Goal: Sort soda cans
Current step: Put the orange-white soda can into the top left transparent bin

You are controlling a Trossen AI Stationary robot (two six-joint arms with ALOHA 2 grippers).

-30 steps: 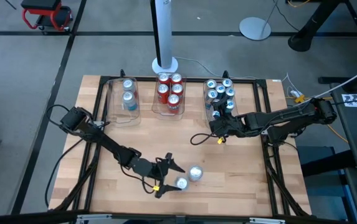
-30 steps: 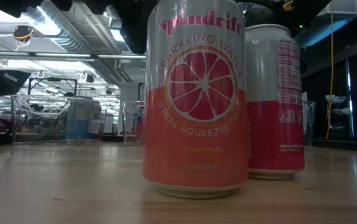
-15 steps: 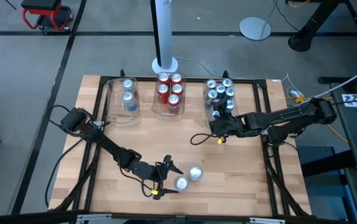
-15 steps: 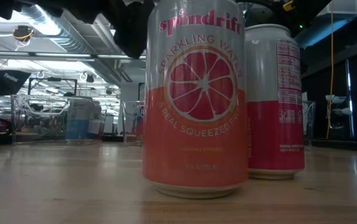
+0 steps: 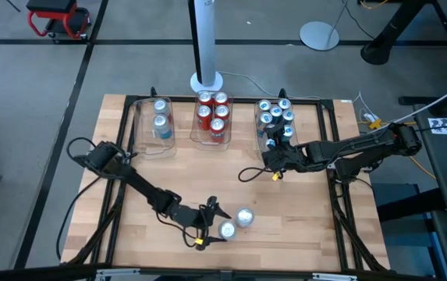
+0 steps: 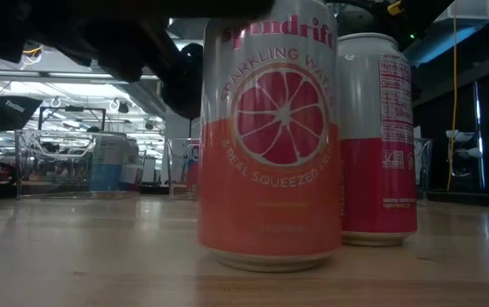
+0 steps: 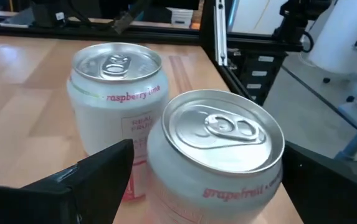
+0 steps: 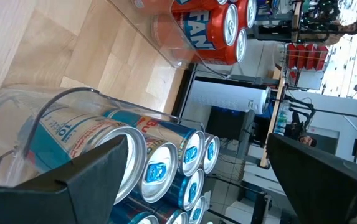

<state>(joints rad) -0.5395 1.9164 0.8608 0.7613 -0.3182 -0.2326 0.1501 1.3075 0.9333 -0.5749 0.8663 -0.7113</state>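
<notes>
Two silver-and-pink soda cans stand upright on the table's near part. The grapefruit can (image 5: pixel 227 230) (image 7: pixel 215 155) (image 6: pixel 270 145) is nearer, with the raspberry can (image 5: pixel 244 217) (image 7: pixel 116 93) just behind it. My left gripper (image 5: pixel 214 226) (image 7: pixel 206 155) is open, one finger on each side of the grapefruit can, reaching in level from the table's left. I see no touch. My right gripper (image 5: pixel 272 161) (image 8: pixel 197 143) is open and empty. It hovers at the near end of the right tray (image 5: pixel 259 134), which holds several blue cans (image 8: pixel 166 168).
Three clear trays line the far edge. The left tray (image 5: pixel 143 129) holds two silver-blue cans, the middle tray (image 5: pixel 194 129) several red cans (image 8: pixel 212 28), and the right tray the blue ones. A white pole base (image 5: pixel 206 80) stands behind them. Bare wood lies between trays and loose cans.
My left gripper has come down around the grapefruit can, so its open fingers now flank the can. In the low view its dark body now shows just behind the can's top. Both cans stay standing in place.
</notes>
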